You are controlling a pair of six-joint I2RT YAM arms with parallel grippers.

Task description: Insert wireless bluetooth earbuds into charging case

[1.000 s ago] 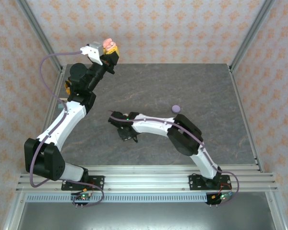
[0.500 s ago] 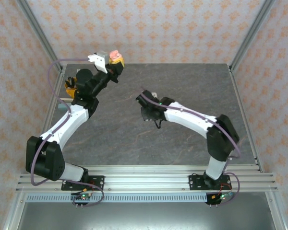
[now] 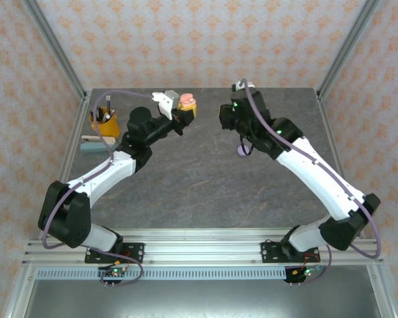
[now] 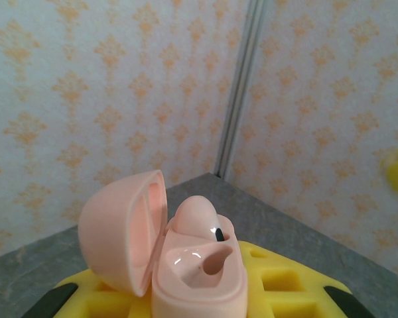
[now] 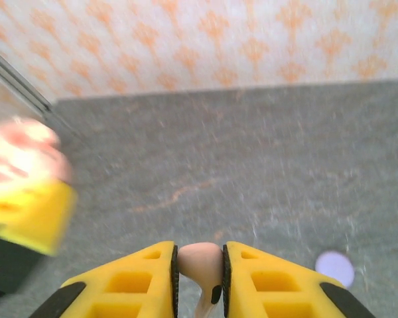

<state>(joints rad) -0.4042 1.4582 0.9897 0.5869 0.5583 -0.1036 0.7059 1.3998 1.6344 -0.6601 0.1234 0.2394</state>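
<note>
The left gripper (image 3: 184, 110) clamps an open pale pink clamshell charging case (image 4: 186, 271) (one bud (image 4: 194, 213) seated inside); the right gripper (image 5: 199, 278) pinches a pale pink stemmed earbud (image 5: 199, 256).

1. Charging case (image 4: 186, 278) was pale pink all over, with a glossy inside.
2. Seated earbud (image 4: 194, 215) was the same pale pink, with a small black spot.
3. Gripped earbud (image 5: 199, 257) was pale pink, with a dark mark low on the stem.
4. Left gripper (image 4: 192, 291) and right gripper (image 5: 199, 255) had yellow fingers (image 5: 265, 285) with black edging.
5. Arms (image 3: 318, 172) had white links and black joints; cables (image 3: 119, 96) were dull purple.
6. Table (image 3: 205, 179) was dark grey, marbled with faint paler veins.
7. Walls (image 3: 205, 40) were off-white with a repeating orange ornament print.
8. Round disc (image 5: 335, 268) was lilac.
9. Cup (image 3: 105, 123) was orange-yellow.
10. Frame posts (image 3: 53, 46) were plain silver.
</note>
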